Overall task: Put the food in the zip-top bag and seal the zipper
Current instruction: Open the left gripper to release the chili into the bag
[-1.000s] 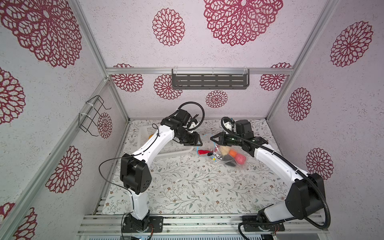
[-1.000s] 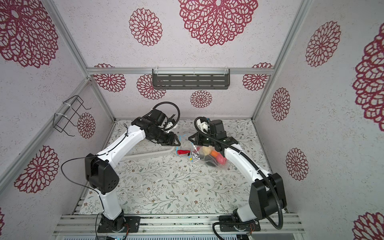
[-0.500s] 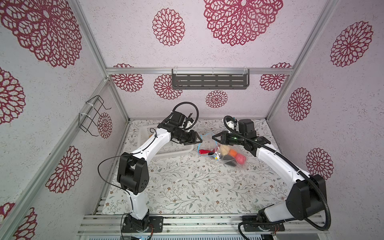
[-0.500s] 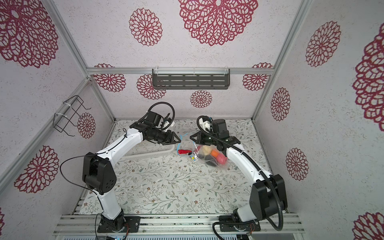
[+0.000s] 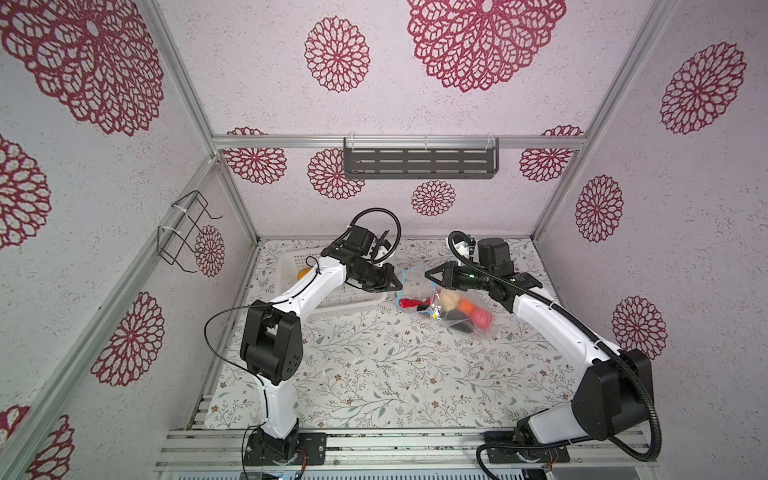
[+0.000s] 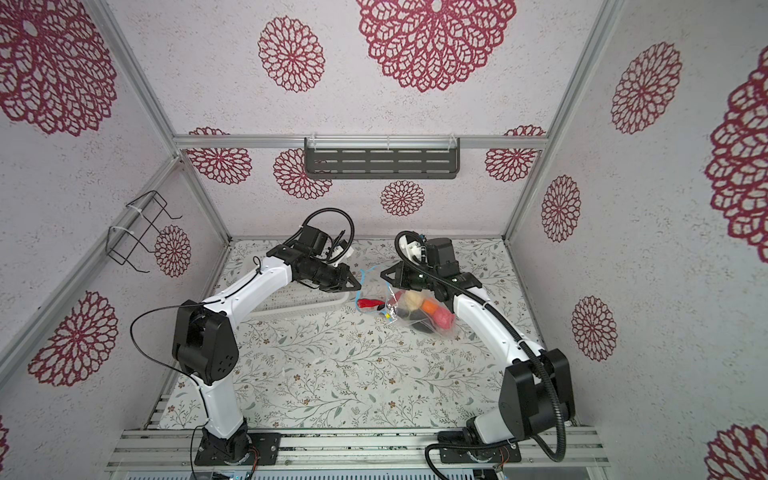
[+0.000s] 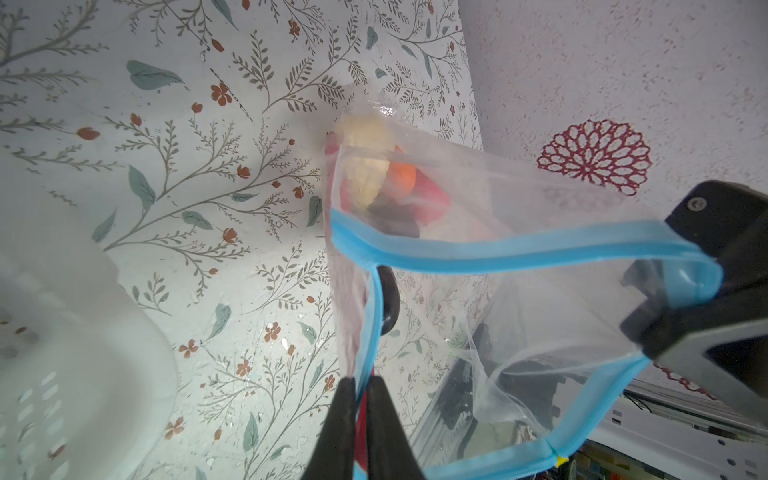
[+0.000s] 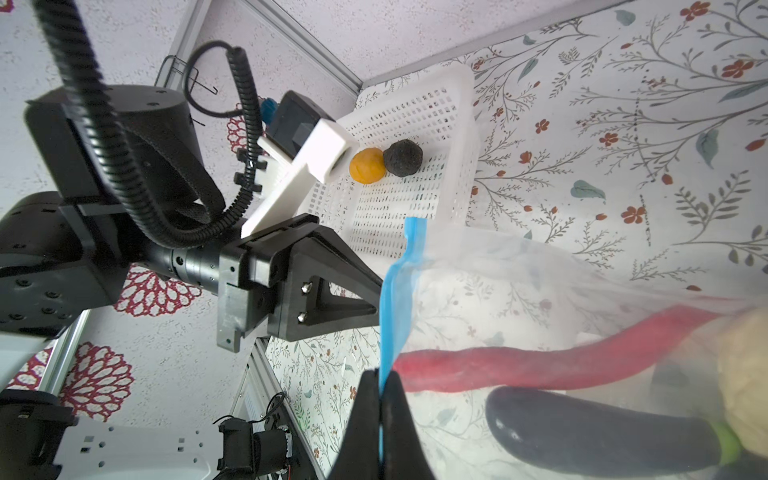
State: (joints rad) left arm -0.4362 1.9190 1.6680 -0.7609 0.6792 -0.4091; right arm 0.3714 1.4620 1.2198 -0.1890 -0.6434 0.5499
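The left gripper [image 7: 360,384] has its jaws just closing on the zipper [image 7: 498,249] — the light blue strip runs straight down between the two black fingers at the bottom edge of the left wrist view. The right gripper [image 8: 380,380] is clamped on that strip; in the right wrist view the blue band passes between its tips at bottom centre. Between the two pinch points the mouth of the zip-top bag [image 7: 540,307] gapes open. The strip forms a wide loop across the lower right of the left wrist view, with the yellow slider tab [image 7: 561,462] at the loop's lower right end.

In both top views I see the bag just right of centre, its mouth lifted between the two grippers and its body slumped on the floral table [image 5: 395,374]. Inside it I can make out the red chilli [image 5: 409,302] nearest the mouth, then the cream ball [image 5: 449,298], the orange piece [image 5: 465,306], the pink-red ball [image 5: 481,318] and black lumps [image 5: 459,324]. The right wrist view also shows a dark, green-tipped piece [image 8: 602,428] in the bag at lower right, beneath the chilli.

The white basket [image 8: 463,137] stands left of the bag, under the left arm — in it lie a yellow-orange potato shape [image 8: 367,165] and a black ball [image 8: 402,158], touching each other.
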